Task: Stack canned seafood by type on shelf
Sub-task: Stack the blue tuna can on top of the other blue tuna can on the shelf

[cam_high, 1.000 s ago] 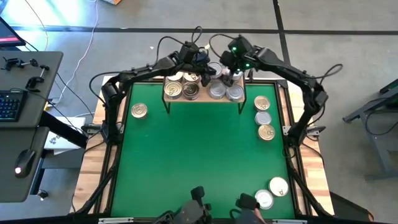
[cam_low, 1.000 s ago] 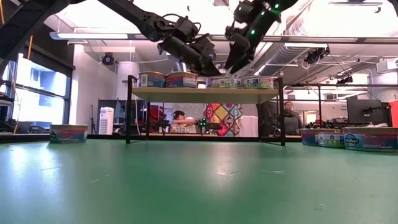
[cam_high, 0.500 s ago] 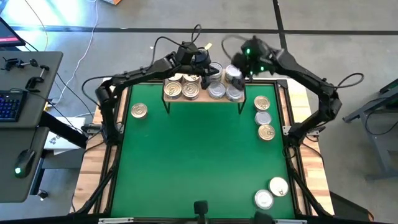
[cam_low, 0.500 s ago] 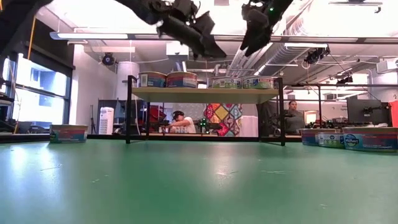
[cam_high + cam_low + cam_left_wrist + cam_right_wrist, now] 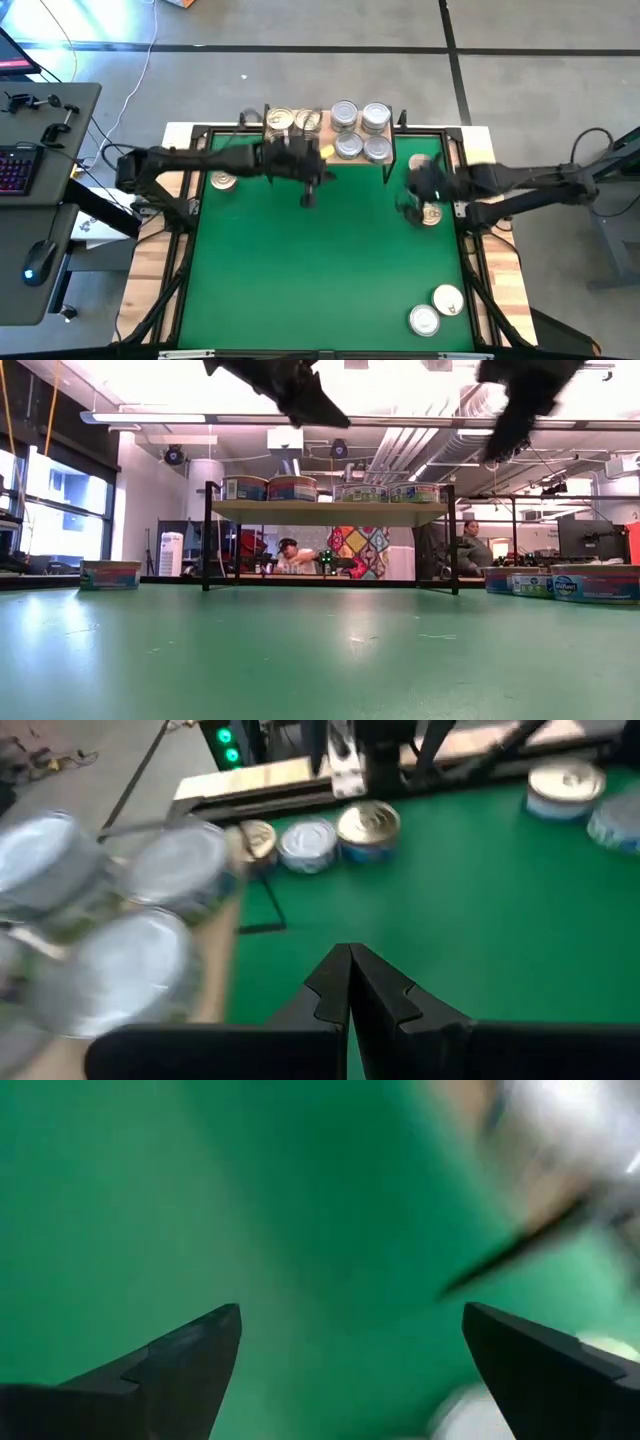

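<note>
Our right hand [image 5: 418,196], fingers spread wide and holding nothing, hangs over the row of three tins [image 5: 426,190] at the worktop's [image 5: 330,270] right edge. These lie directly beneath it, the row running toward and away from the shelf [image 5: 325,150], so we judge this arm nearest for the next pick. Our left hand [image 5: 308,190], fingers pressed together and empty, hovers just in front of the shelf, where gold-lidded tins [image 5: 293,121] and silver-lidded tins [image 5: 360,130] already sit grouped. Two more tins [image 5: 436,310] wait well in front of our right hand. The blue labels [image 5: 570,586] carry writing we can partly read.
</note>
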